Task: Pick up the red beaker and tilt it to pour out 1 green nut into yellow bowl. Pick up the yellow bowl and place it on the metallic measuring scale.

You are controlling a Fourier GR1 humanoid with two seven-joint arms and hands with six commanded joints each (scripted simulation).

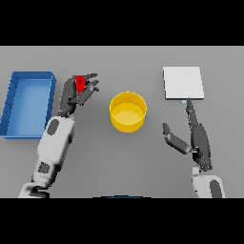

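Observation:
My left hand [78,93] has its fingers curled round the red beaker [80,83], which shows only as a small red patch between them, left of the yellow bowl [127,111]. The bowl stands upright at the table's middle, and I see no green nut in it. The metallic measuring scale [183,83] lies flat at the back right. My right hand [193,133] rests in front of the scale with fingers straight, one fingertip close to the scale's near edge and the thumb spread towards the bowl.
A blue tray [26,102] sits at the left edge of the table, just beyond my left arm.

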